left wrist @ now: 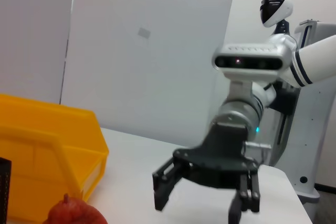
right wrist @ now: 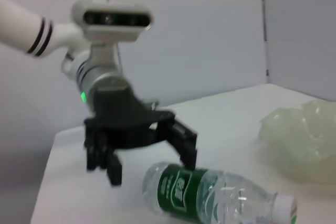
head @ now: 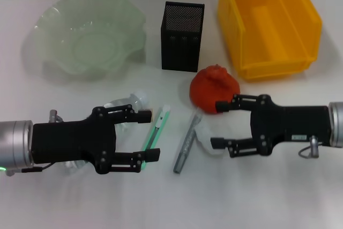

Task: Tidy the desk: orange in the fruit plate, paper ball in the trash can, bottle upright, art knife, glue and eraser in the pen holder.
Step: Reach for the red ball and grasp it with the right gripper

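I have the left hand spread over the fallen bottle on the counter; the right hand, also apart, sits beside the orange (plate untouched). Next I close on the orange.

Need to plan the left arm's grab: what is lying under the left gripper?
A clear bottle lies on its side beneath the open left gripper, cap end poking out. The gripper covers the rest of it in the head view.

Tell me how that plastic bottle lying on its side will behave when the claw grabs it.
The bottle looks clear and empty, so probably light and squashy. Lying on its round side, it may roll away. The open left claw is right beside it.
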Controlling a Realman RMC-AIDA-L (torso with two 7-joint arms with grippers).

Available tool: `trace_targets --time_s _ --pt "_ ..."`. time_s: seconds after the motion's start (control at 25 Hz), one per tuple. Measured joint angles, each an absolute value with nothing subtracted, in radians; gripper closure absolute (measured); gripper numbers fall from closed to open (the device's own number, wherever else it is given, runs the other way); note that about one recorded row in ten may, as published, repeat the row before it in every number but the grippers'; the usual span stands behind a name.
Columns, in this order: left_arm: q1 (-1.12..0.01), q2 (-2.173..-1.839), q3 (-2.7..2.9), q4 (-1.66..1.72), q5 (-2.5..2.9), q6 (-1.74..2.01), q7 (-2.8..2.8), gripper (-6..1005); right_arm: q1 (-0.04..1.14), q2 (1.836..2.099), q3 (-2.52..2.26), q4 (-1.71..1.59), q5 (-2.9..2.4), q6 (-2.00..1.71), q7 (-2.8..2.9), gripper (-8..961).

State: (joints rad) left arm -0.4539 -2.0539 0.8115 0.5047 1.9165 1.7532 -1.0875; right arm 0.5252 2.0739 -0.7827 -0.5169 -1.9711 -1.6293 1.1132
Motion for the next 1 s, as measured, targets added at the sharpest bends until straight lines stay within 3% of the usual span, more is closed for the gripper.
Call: trace_targets --time_s 0.32,0.56,0.76,0.92,1.0 --pt "-0.451 -2.057 0.810 0.505 1.915 1.753 -1.087 209 0.561 2.073 -0.802 -0.691 -1.972 -1.651 1.406 121" --pt "-0.452 -2.059 0.810 0.504 1.914 1.752 -1.087 210 0.616 2.046 -0.841 -0.816 -2.012 -1.659 1.614 121" --pt "-0.452 -2.060 0.810 0.502 1.914 1.753 -1.088 211 0.741 2.028 -0.844 -0.856 -2.179 -1.662 1.758 120" --pt "-0.449 -2.061 0.809 0.501 1.914 1.750 -1.087 212 0.789 2.029 -0.845 -0.873 -2.245 -1.660 1.784 121" --pt "-0.448 -2.062 0.808 0.500 1.914 1.750 -1.087 213 0.830 2.042 -0.846 -0.896 -2.313 -1.654 1.801 120"
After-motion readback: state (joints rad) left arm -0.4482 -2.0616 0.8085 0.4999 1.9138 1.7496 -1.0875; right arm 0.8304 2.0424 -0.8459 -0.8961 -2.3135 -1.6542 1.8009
